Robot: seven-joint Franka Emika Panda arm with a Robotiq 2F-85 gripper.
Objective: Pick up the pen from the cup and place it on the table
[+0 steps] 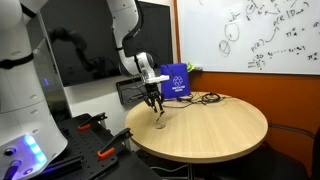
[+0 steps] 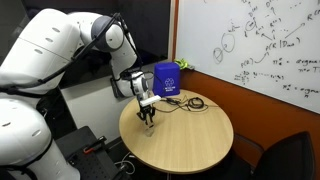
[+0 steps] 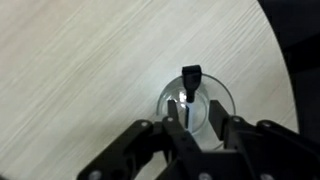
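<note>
A clear glass cup (image 3: 196, 103) stands on the round wooden table (image 3: 80, 70). A pen (image 3: 189, 80) with a black cap stands in it, its pale body leaning against the rim. My gripper (image 3: 196, 112) hangs right over the cup with its fingers apart on either side of the pen, not closed on it. In both exterior views the gripper (image 1: 153, 101) (image 2: 147, 109) points down just above the cup (image 1: 159, 122) near the table's edge on the robot side.
A blue bag (image 1: 175, 80) (image 2: 166, 80) stands at the back of the table (image 1: 215, 130) (image 2: 190, 135), with black cables (image 1: 205, 98) (image 2: 190, 102) beside it. A whiteboard (image 1: 255, 35) hangs on the wall behind. The table's edge runs close to the cup.
</note>
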